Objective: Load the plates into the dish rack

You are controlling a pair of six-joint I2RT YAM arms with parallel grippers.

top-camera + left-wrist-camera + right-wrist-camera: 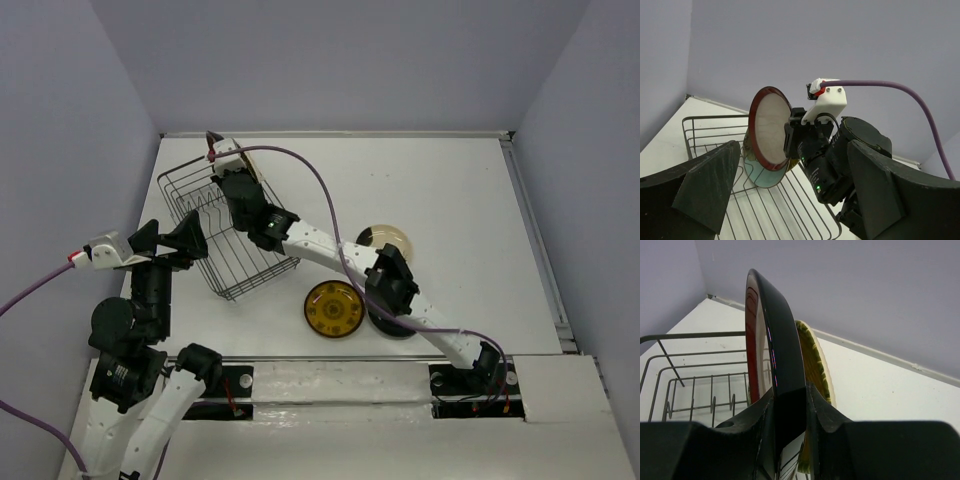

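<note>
White bench (430, 190), far-left corner: my right claw (790, 405) clamps the red-rimmed plate (769, 131) over the rack (235, 270); I'd lower it between prongs (713, 402). Left claw (172, 240) gapes.

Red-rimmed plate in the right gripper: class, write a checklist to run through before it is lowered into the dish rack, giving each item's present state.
1. Right gripper shut on the red-rimmed plate: ok.
2. Plate held upright, on edge: ok.
3. Plate above the dish rack: ok.
4. Free slot beneath the plate: cannot tell; the teal plate and yellow ribbed plate stand close by.
5. Left gripper open, apart from the plate: ok.
</note>
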